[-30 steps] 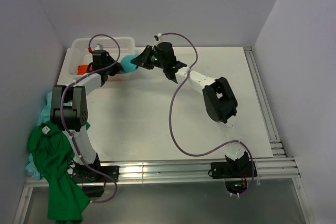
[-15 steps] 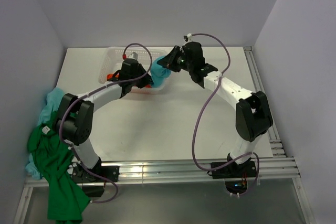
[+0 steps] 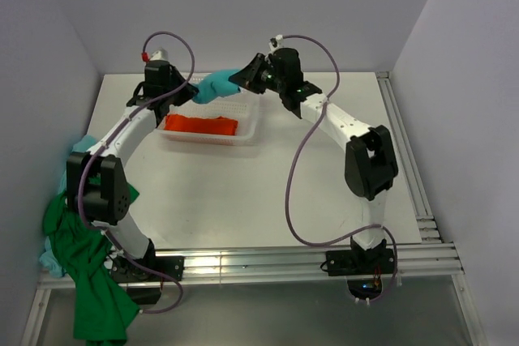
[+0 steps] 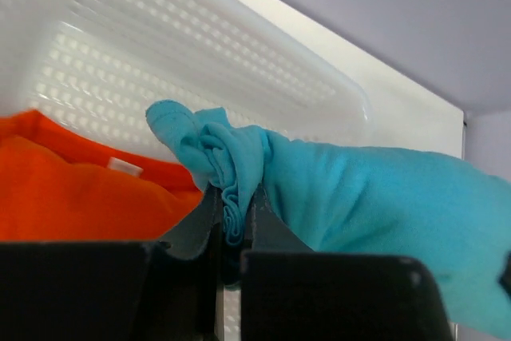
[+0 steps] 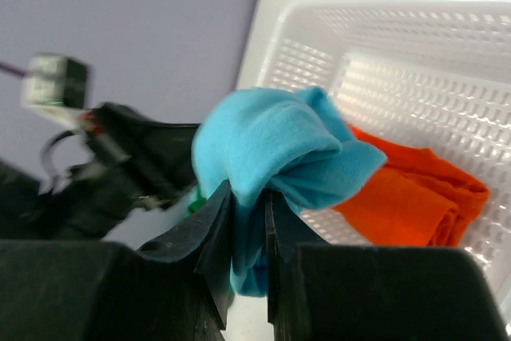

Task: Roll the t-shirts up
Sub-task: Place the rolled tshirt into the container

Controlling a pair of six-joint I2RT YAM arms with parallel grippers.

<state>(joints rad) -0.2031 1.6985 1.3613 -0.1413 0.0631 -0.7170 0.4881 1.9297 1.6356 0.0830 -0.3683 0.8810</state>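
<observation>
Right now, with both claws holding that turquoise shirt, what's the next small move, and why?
Probably lower it straight down. The turquoise shirt hangs between the left claw and the right claw, each shut on one end, above the far side of the basket. The orange shirt lies along the near side. Setting it down beside that one before letting go seems safest.

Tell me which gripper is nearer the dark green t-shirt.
Left. The left gripper holds the end of the turquoise t-shirt nearest the dark green t-shirt; the right gripper holds the other end, farther away.
</observation>
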